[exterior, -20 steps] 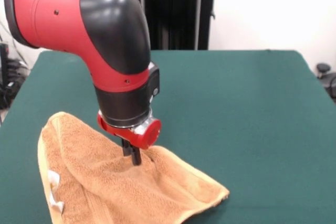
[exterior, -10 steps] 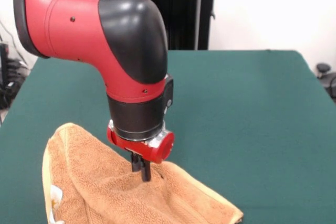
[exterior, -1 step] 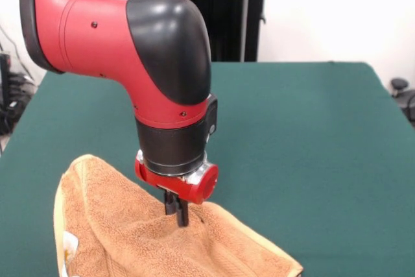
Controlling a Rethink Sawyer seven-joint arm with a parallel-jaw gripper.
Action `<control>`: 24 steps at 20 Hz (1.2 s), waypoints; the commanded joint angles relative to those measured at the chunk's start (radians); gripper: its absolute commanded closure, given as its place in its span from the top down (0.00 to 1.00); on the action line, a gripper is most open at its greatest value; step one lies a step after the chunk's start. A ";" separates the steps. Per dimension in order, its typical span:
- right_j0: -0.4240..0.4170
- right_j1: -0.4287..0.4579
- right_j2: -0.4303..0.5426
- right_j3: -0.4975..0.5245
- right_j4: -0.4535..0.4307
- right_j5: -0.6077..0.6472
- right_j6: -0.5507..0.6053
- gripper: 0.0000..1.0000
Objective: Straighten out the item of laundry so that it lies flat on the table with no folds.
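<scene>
The item of laundry, an orange-tan terry towel, lies bunched at the near left of the green table, its lower part cut off by the picture's bottom edge. A small white tag shows at its left hem. My gripper points straight down into the towel's upper right part, with its black fingers shut on a pinch of cloth. The fabric rises toward the fingers in a ridge and slopes away in folds on both sides.
The black pedestal stands behind the table's far edge. Dark gear sits off the table at the right edge, and cables lie at the left. Green table stretches to the right of the towel and behind it.
The arm has moved right and toward the near edge with the towel in its grip. The towel has slid along with it, and its right corner has moved further right and down.
</scene>
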 commanded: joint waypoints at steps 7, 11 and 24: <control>0.042 0.030 0.100 0.095 0.000 -0.079 0.062 0.00; 0.045 0.029 0.091 0.098 -0.003 -0.071 0.069 0.00; 0.088 0.018 0.010 0.114 -0.026 -0.066 0.121 1.00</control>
